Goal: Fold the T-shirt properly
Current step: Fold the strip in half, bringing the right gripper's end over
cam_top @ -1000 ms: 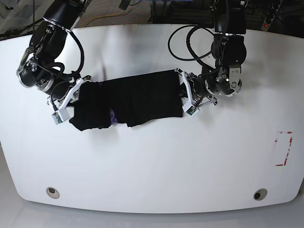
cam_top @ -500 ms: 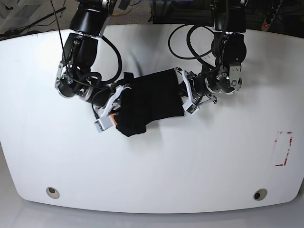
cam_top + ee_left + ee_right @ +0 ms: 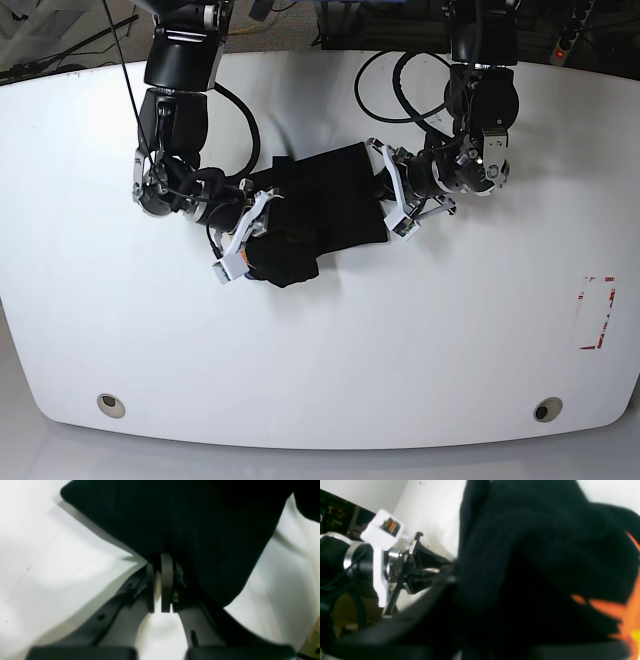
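Two grippers bracket the T-shirt (image 3: 318, 215), bunched mid-table with its long axis running left to right. Left gripper (image 3: 388, 205) stays clenched on its right edge; right gripper (image 3: 250, 235), at the left end, is too buried to tell.

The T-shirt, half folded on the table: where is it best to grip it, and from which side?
Probably the bunched lower-left lump of the T-shirt, approached from the table's bare front side: it sticks out raised and loose, while the right edge is already pinched by the left gripper.
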Available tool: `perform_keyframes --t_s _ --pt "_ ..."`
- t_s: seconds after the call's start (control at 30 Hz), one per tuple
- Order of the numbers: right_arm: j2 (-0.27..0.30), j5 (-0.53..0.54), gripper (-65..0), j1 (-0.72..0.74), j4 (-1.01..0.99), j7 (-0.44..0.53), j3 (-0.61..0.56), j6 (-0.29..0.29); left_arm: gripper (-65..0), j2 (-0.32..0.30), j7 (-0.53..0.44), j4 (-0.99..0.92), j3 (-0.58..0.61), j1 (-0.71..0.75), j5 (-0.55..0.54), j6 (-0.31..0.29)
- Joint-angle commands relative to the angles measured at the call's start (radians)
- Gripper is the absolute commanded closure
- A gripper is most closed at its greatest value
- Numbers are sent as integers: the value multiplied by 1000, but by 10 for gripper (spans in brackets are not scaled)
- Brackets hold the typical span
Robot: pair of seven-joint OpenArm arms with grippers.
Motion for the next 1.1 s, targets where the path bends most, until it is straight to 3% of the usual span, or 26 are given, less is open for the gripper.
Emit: perform_keyframes --t_s 0.0,0.1,0.2,0.37,0.53,0.8,1.07 --pt "19 36 -266 28 4 66 -46 10 -17 -2 35 6 2 -4 27 -1" --pt "50 36 -455 30 10 112 -132 2 -17 -2 35 6 2 -4 25 -1" --pt "77 36 -515 41 33 135 -216 -93 -17 -2 34 6 2 -4 25 -1" --pt "120 36 -517 42 110 162 -336 -222 -17 -2 34 6 2 -8 25 -1" --pt "130 36 -517 37 174 163 -336 -225 -17 -2 34 45 1 -10 24 -1" --pt "191 37 -517 7 254 162 -337 -225 -17 -2 37 204 -3 7 22 -1" --pt "234 37 -517 -72 253 168 -337 -225 -17 -52 37 367 -44 96 24 -1"
